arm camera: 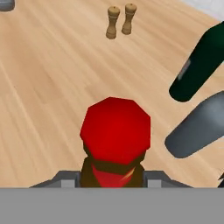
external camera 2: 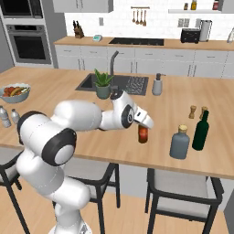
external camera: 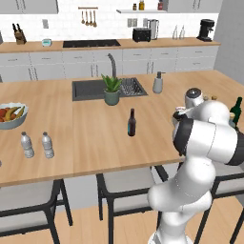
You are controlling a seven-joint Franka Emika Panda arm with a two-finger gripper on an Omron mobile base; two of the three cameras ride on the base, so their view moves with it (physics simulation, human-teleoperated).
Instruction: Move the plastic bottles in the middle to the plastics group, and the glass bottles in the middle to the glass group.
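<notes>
— Gripper (external camera 2: 143, 124) status?
— Clamped on the brown bottle (external camera 2: 143, 134) (red cap up), seemingly just above the counter (external camera 2: 219, 98), near the grey-blue bottle (external camera 2: 179, 143) and green wine bottle (external camera 2: 200, 130).
— Others?
— Black bottle (external camera: 132, 122) stands mid-counter.

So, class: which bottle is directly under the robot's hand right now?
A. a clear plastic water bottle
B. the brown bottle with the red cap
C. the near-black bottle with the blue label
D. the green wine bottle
B: the hand view looks straight down on the brown bottle with the red cap, between the fingers, while the near-black bottle stands alone mid-counter.
</notes>
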